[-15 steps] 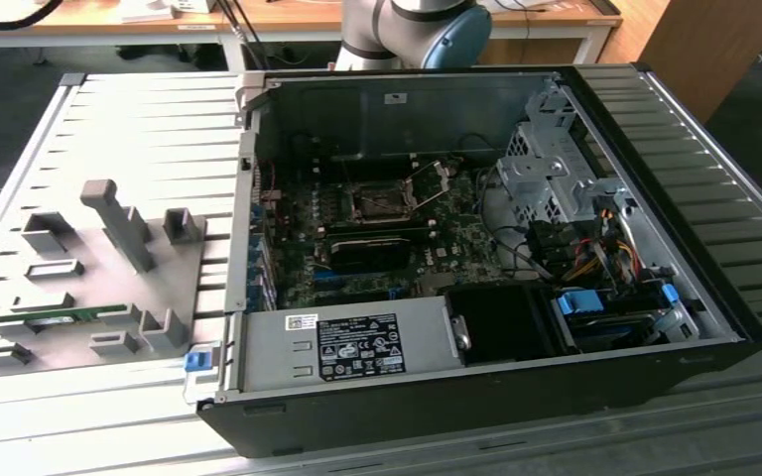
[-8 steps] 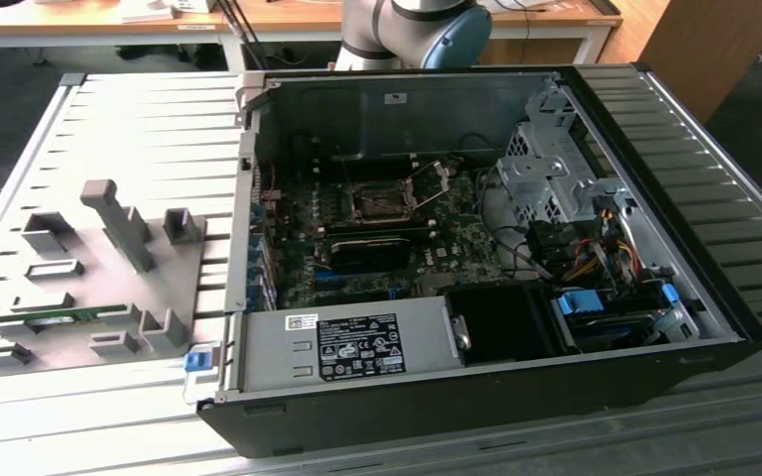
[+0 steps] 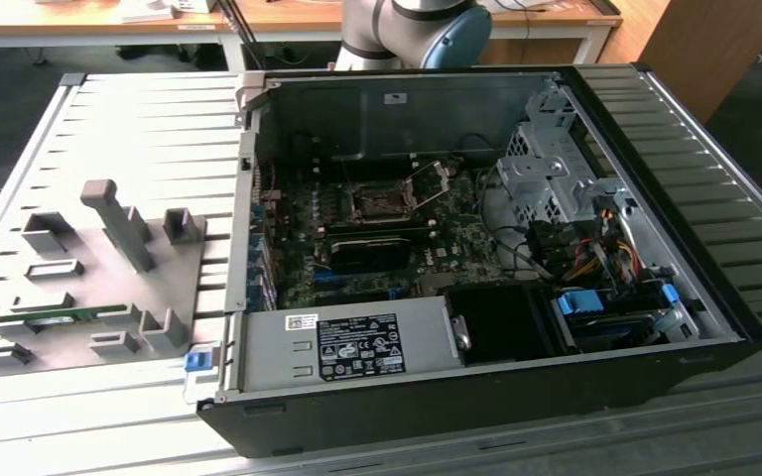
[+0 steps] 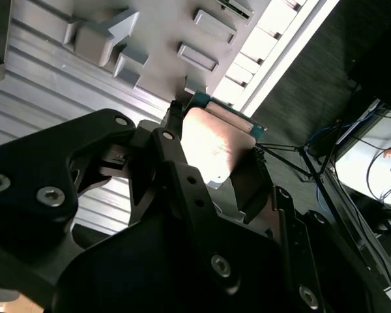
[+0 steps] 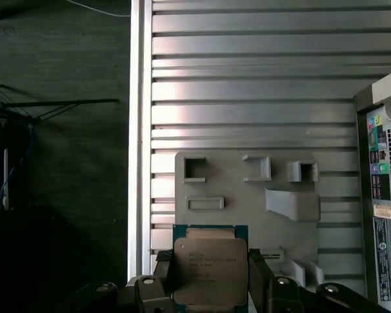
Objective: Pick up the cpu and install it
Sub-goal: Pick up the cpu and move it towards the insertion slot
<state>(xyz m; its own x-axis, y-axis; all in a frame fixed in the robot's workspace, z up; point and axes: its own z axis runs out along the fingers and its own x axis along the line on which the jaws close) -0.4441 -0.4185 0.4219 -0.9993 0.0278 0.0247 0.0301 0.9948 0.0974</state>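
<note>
Ribbed metal table [image 5: 247, 65] and grey blocky tray [image 5: 234, 218] below; my gripper [image 5: 212, 283] pinches the flat, shiny square cpu [image 5: 208, 261], jaws against 2 edges.

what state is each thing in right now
cpu: gripped by its edges, lifted clear of the grey fixture plate
gripper: shut on the cpu
socket: hinged frame raised, looks empty
computer case: lying on its side, side panel off
memory stick: lying in the fixture plate
</note>
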